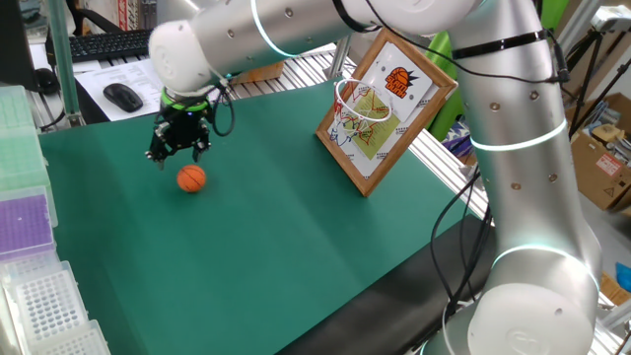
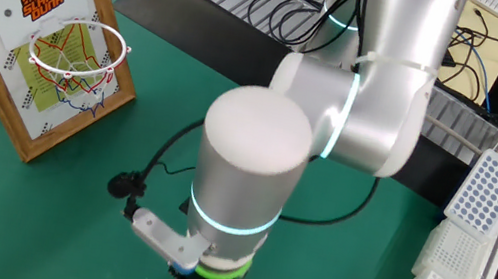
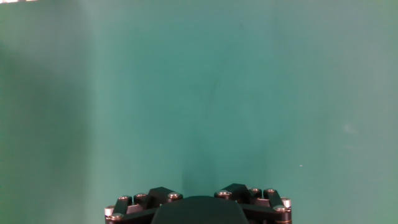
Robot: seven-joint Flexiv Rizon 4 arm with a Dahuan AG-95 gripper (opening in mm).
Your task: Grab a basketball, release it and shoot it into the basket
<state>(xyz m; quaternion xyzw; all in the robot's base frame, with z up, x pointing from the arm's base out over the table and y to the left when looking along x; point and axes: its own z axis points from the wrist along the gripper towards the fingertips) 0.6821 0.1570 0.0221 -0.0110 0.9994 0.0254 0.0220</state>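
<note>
1. Orange basketball resting on green tabletop, just beside end effector, which hovers above, empty; finger spread unclear.
2. Best centred over ball before lowering.
3. Basket well apart to one side.
4. Keyboard, mouse, tube racks at edges, none blocking.

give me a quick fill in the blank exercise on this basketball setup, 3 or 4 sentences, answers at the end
1. The basketball lies on the ____ mat.
2. The gripper hangs just above the ball and holds ____.
3. The basket has a white hoop fixed to a backboard with a ____ frame.
4. In the hand view the basketball is ____ the picture.

Missing words: green; nothing; wooden; outside
</note>
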